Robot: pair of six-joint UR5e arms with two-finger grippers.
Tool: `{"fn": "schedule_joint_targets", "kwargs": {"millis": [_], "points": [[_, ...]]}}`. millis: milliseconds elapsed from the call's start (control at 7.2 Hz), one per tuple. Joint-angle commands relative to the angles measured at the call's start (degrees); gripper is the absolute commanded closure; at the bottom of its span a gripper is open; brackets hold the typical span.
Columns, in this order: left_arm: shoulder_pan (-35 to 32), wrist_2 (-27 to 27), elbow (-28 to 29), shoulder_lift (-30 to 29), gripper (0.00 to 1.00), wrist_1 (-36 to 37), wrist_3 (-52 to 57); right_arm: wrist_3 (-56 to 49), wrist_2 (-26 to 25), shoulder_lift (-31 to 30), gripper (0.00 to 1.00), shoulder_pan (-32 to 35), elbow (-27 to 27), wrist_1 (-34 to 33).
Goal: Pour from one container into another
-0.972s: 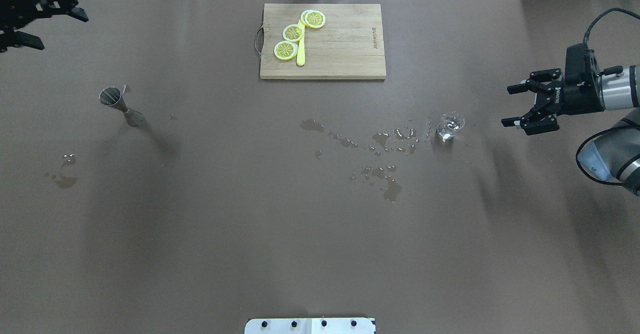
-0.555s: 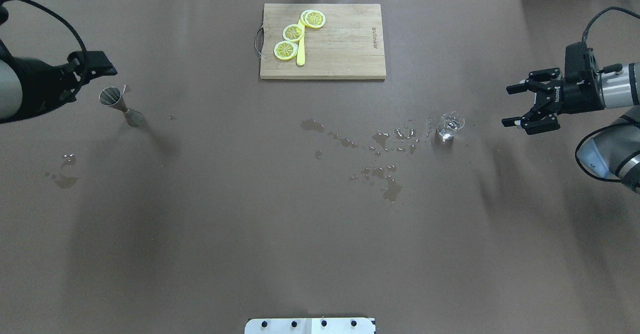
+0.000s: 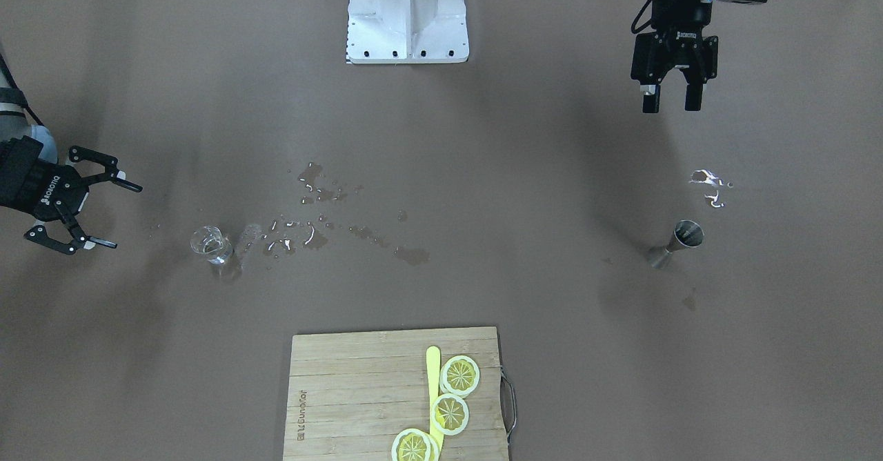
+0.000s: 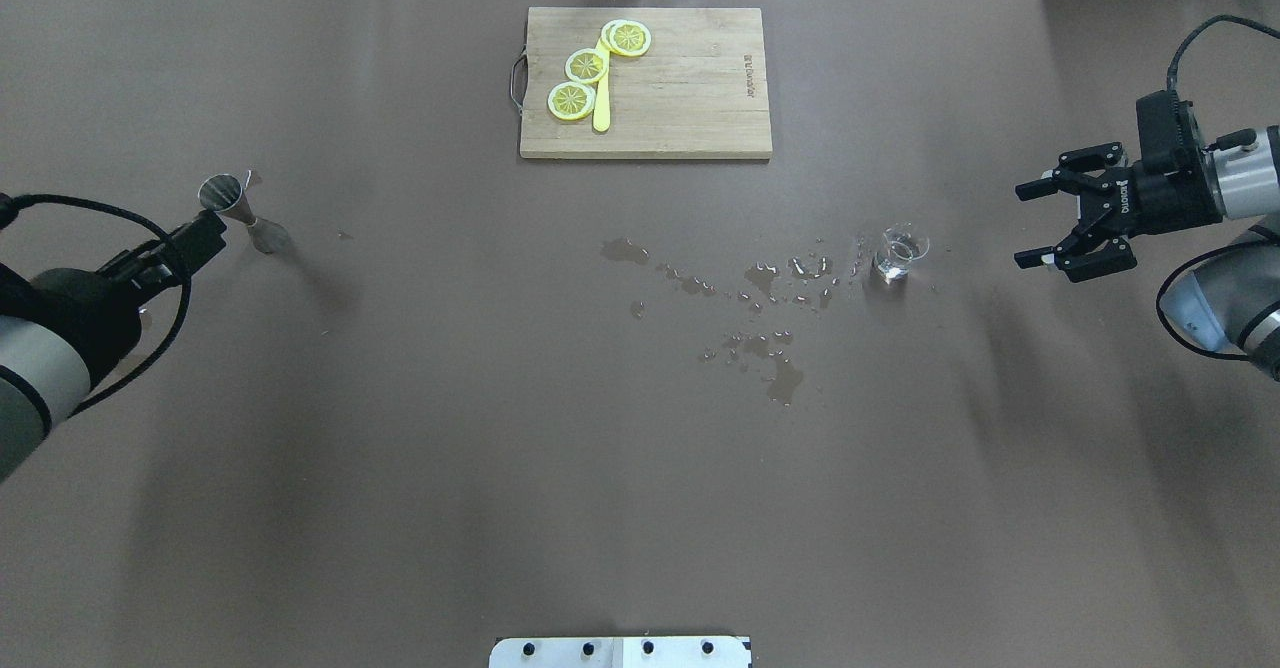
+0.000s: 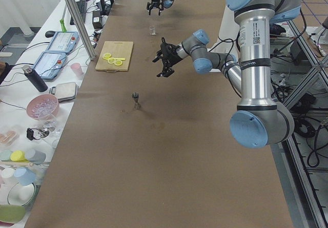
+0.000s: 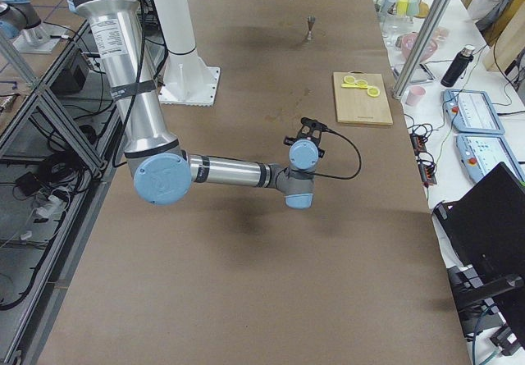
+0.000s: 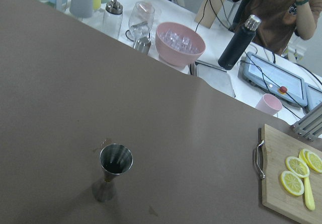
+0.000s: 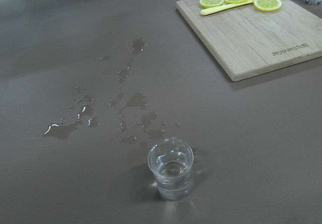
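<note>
The clear glass tumbler [image 4: 902, 251] stands upright with a little water in it, right of centre; the right wrist view shows the tumbler [image 8: 171, 168] close ahead. My right gripper [image 4: 1022, 226] is open, level with it and a short gap to its right, touching nothing. The steel jigger [image 4: 240, 210] stands upright at the far left, its mouth [image 7: 115, 158] seen from above in the left wrist view. My left gripper [image 3: 670, 107] hangs open and empty above the table, on the robot's side of the jigger [image 3: 676, 242].
A wooden cutting board [image 4: 690, 98] with three lemon slices and a yellow knife lies at the back centre. Spilled water [image 4: 770, 288] spreads left of the tumbler, and a small puddle [image 3: 707, 179] lies near the jigger. Bowls, cups and a bottle crowd the side table [image 7: 179, 43].
My left arm has swung from the table's far left corner down past the jigger toward the robot's side. My right gripper has drawn back slightly from the tumbler, still open.
</note>
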Motion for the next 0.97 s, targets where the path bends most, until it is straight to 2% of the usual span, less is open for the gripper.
{"fn": "schedule_joint_targets", "kwargs": {"millis": [0,278,416,694,833], "points": [[7.4,14.1,5.7,0.5,0.01,-1.7,-3.1,-4.2,0.5,-1.2,0.00,1.8,1.4,1.9],[9.4,21.7,11.8,0.5,0.01,-3.8,-3.1,-4.1,-0.2,-0.6,0.00,1.8,1.0,1.9],[10.8,24.5,14.9,0.7,0.01,-7.5,-3.1,-4.2,-2.0,-1.1,0.00,1.7,1.5,1.7],[11.0,24.9,20.5,0.2,0.01,-8.8,-3.1,-5.4,-6.9,-1.9,0.00,-1.3,1.8,1.5],[11.2,28.9,23.3,-0.9,0.01,-8.7,-3.0,-6.7,-9.7,-2.6,0.00,-3.8,1.9,1.5]]}}
